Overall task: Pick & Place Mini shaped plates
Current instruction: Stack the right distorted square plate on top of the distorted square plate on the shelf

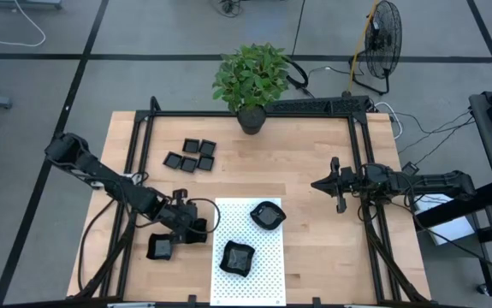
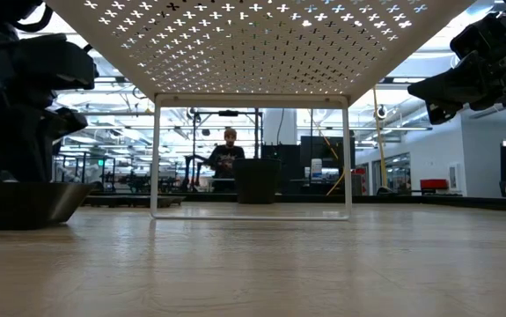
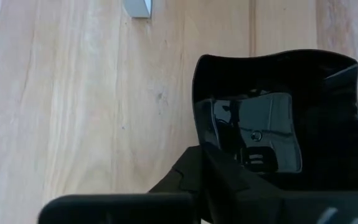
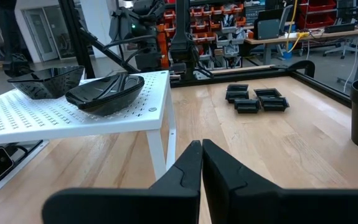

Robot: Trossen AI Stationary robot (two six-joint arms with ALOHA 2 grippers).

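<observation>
A: The left gripper (image 1: 177, 233) has its fingers pinched thin on the rim of a square mini plate (image 1: 161, 247), which sits on the wooden table (image 1: 314, 248) right at the fingertips, beside the white dotted mat (image 1: 263, 265). What worries you?

B: That glossy rim. It's slick, hard-looking and wavy, so a thin pinch on the edge could slip, and the plate might tip or drop on the lift. I can't quite tell how deep the fingers reach over the wall.

A: And the mat?

B: It's a raised perforated stand on thin white legs (two plates already rest on it: a rounded dish (image 1: 267, 215) and an irregular one (image 1: 237, 257)). Swinging across low could clip its edge or nudge those.

A: The right gripper (image 1: 339, 185)?

B: Fingers pressed together, empty, waiting far across the table. A cluster of spare plates (image 1: 191, 156) lies well ahead of it.
</observation>
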